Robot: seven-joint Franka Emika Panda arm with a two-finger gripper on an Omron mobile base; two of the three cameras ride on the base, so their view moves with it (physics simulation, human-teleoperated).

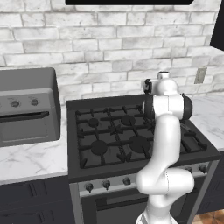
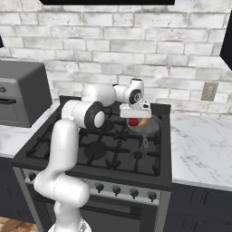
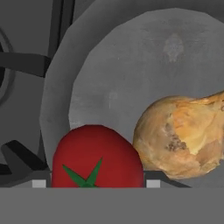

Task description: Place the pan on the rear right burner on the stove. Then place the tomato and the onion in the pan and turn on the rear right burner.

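Observation:
The grey pan [image 2: 153,127] sits on the back right of the black stove [image 2: 68,136], covering the rear right burner, with its thin handle pointing toward the front. The tan onion [image 3: 179,135] lies on the pan floor [image 3: 144,65]. My gripper [image 2: 134,117] hangs just over the pan's left side and is shut on the red tomato [image 3: 94,153], whose green stem faces the hand camera. Its fingertips [image 3: 153,183] press the tomato's sides. In the right base view the tomato [image 2: 133,122] shows next to the onion [image 2: 143,122], low at the pan.
Round knobs [image 2: 116,190] line the stove's silver front panel. A grey countertop oven [image 1: 26,109] stands on the marble counter left of the stove. More marble counter [image 2: 199,145] lies to the right. The brick wall rises close behind the pan.

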